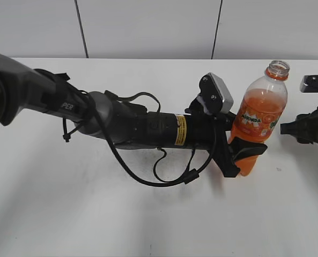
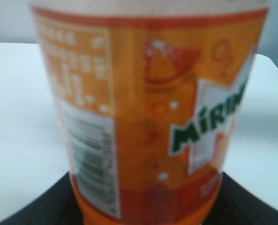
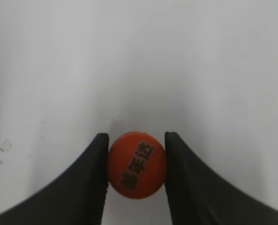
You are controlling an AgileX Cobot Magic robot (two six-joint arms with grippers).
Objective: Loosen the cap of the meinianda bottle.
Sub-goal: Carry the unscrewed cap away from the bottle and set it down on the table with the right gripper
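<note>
On my exterior view, the left arm [image 1: 137,126] lies across the middle of the frame, reaching right. Its gripper [image 1: 243,152] is clamped on the lower body of the bottle [image 1: 260,115], which stands right of centre on the white table [image 1: 94,214], leaning a little to the right. The bottle's mouth [image 1: 278,68] at the upper right is open, with no cap on it; only the orange neck ring sits below the threads. The orange drink fills it up to the shoulder. At the far right edge I see part of the right arm [image 1: 311,128], apart from the bottle; its fingertips are in frame there.

On my left wrist view, the bottle [image 2: 148,117] fills the frame, blurred and very close. I can read the orange label with green lettering on white and a barcode panel on the left. Dark finger pads [image 2: 31,213] show at the bottom corners on either side of the bottle.

On my right wrist view, the right gripper [image 3: 137,164] is closed on the cap [image 3: 137,165], at lower centre of the frame. The two black fingers [image 3: 89,187] touch its sides. The cap's orange top faces the camera, with dark printed characters. Bare white table [image 3: 139,61] lies behind it.
</note>
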